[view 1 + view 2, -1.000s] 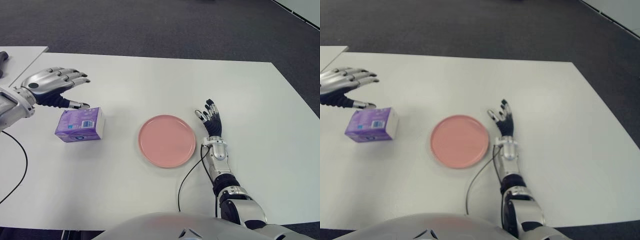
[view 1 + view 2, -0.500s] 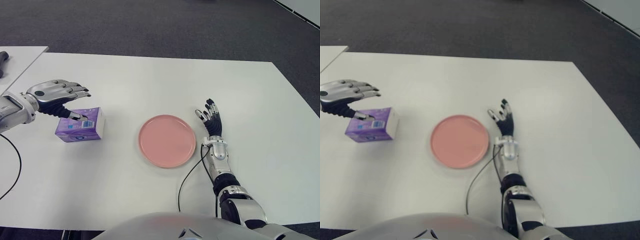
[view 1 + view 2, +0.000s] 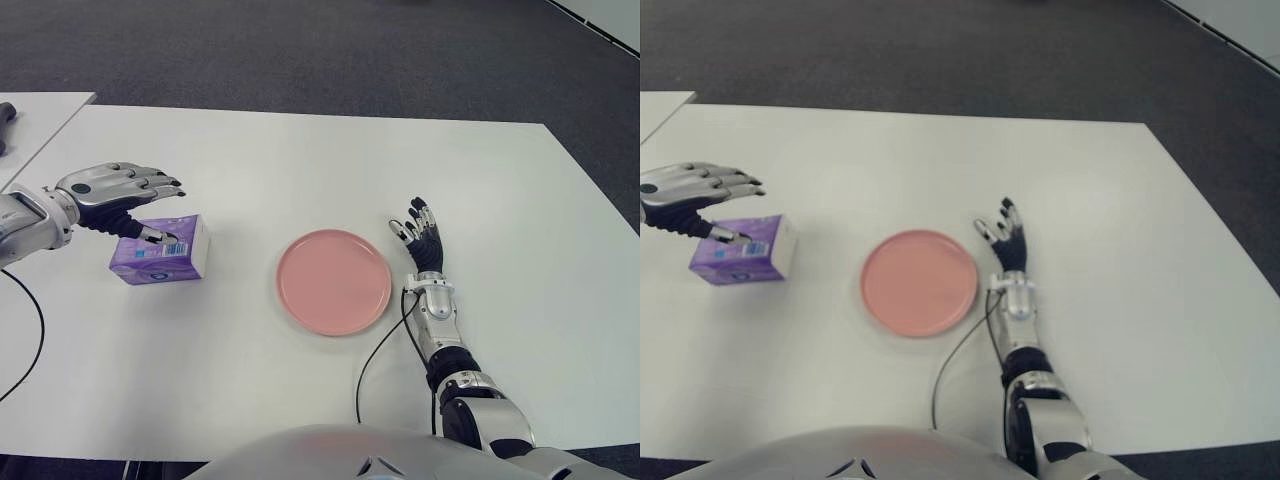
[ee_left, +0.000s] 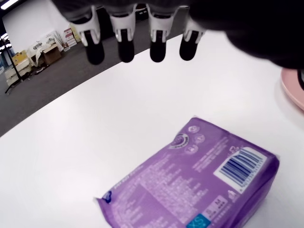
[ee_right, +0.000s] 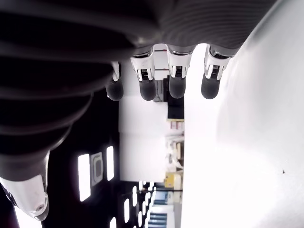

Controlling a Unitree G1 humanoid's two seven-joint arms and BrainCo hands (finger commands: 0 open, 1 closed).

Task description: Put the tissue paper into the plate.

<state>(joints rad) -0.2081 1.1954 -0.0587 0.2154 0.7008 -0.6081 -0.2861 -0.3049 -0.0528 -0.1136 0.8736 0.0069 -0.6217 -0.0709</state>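
Nearest the robot, bare white table (image 3: 250, 380) is seen, crossed by a thin black cable (image 3: 372, 360) running from the right forearm. Just beyond, the pink plate (image 3: 334, 281) is laid flat near the middle, nothing in it. Just beside its right rim the right hand (image 3: 421, 238) is shown, fingers spread and relaxed, nothing held.

Well to the left of the plate, the tissue paper pack (image 3: 160, 250) is found lying flat on the table: a purple soft-wrapped packet with a white barcode panel and small print on its upper face. Its long axis is set roughly left to right across the table, the barcode end turned toward the plate. Open tabletop is left between pack and plate, and more beyond both toward the far edge.

The left hand (image 3: 118, 192) is held over the pack's far-left side, fingers extended and apart, not closed on it; whether the thumb tip touches the wrapper cannot be told.
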